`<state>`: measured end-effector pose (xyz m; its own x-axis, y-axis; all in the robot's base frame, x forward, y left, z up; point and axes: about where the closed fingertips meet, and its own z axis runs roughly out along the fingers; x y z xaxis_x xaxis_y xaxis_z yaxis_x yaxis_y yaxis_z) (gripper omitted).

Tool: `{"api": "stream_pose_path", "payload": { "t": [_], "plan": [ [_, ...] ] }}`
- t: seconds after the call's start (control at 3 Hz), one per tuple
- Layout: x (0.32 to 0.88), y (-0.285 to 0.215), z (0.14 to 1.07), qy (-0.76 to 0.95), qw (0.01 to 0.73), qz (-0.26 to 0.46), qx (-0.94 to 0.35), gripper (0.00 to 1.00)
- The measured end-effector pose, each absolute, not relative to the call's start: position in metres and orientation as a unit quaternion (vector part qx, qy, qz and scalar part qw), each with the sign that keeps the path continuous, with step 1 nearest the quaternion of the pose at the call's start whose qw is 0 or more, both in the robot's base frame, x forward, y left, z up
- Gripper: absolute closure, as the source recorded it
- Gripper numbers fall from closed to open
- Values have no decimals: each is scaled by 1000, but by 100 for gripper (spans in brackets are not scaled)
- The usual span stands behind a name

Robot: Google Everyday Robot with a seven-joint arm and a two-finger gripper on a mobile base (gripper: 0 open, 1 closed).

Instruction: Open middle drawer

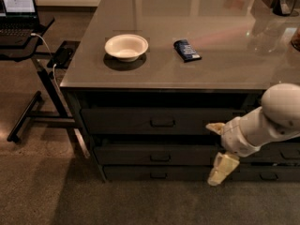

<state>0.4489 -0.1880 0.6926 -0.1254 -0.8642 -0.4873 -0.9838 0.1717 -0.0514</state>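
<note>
Before middle drawer (pixel 159 154), jaws wide, empty

The arm (pixel 267 121) is extended from the right below the table's (pixel 187 78) front edge, near its right corner, and the gripper's (pixel 212 153) fingers (pixel 224 168) are spread wide, one above the other.

white bowl (pixel 126 46) near blue packet (pixel 187 50) (laptop (pixel 18 11) far left).

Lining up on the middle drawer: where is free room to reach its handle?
Free: the drawer fronts from the laptop stand at left to the gripper, open, at right; the handle of the middle drawer is uncovered. The floor in front is bare. Crowded at right, where the arm crosses the fronts.
</note>
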Motion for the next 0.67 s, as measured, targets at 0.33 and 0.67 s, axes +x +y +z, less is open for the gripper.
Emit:
{"api": "stream_pose_path", "payload": {
  "t": [0.33, 0.67],
  "plan": [
    [466, -183, 633, 749, 214, 170, -604, 0],
    [483, -190, 590, 760, 235, 179, -579, 0]
  ]
}}
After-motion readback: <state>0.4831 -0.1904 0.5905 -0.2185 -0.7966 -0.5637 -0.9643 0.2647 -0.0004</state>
